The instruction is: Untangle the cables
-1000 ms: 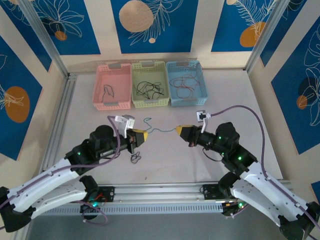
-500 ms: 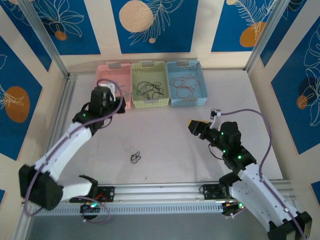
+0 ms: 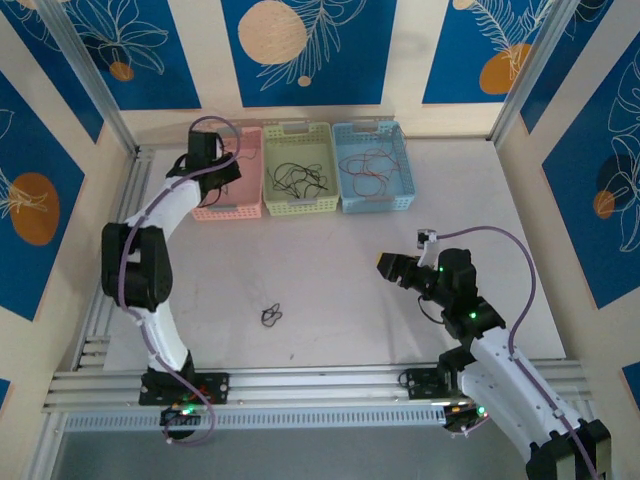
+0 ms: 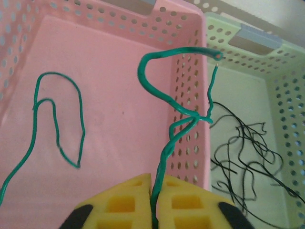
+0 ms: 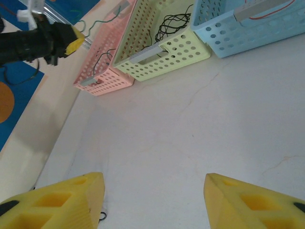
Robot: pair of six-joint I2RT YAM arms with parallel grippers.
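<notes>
Left gripper (image 4: 153, 202): clenched on green cable (image 4: 141, 74), above pink basket (image 4: 95, 24), table's 11 o'clock. Right gripper (image 5: 152, 200): jaws released, empty, over table (image 5: 190, 124), 3 o'clock of centre.

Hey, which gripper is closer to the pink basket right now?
Left. The left gripper hangs right over the pink basket, pinching a green wire. The right gripper is open over the bare table, well short of it.

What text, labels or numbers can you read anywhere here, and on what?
None readable.
The pink basket, green basket and blue basket carry no lettering, and their grey tabs look blank.
The wall panels show only drawings.
</notes>
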